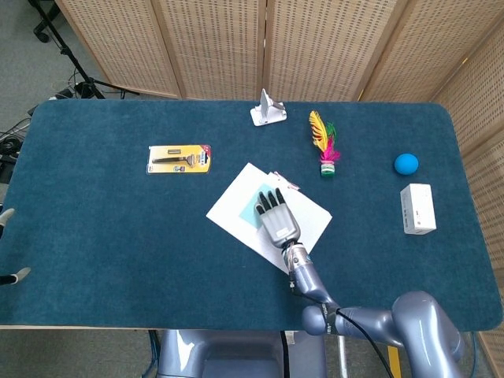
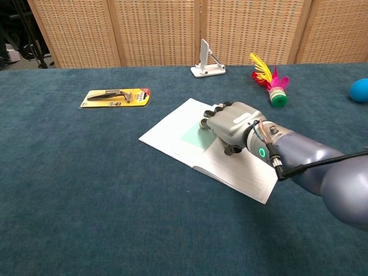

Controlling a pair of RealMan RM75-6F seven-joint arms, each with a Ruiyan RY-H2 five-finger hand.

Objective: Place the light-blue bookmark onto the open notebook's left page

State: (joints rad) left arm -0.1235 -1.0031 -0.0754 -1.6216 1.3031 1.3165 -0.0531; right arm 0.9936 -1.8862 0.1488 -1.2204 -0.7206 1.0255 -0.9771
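The open white notebook (image 1: 231,211) (image 2: 165,135) lies tilted in the middle of the blue table. The light-blue bookmark (image 1: 253,209) (image 2: 192,134) lies flat on its left page, near the spine. My right hand (image 1: 278,220) (image 2: 233,123) reaches over the right page with its fingers stretched forward, and their tips rest on the bookmark's right part and hide it. Nothing is gripped in that hand. Of my left hand (image 1: 6,214), only pale tips show at the far left edge of the head view, spread apart and off the table.
A yellow blister pack (image 1: 179,158) (image 2: 115,96) lies to the left of the notebook. A white stand (image 1: 267,110) (image 2: 207,60) and a feather shuttlecock (image 1: 324,145) (image 2: 270,83) sit behind it. A blue ball (image 1: 405,163) and a white box (image 1: 417,208) are at the far right.
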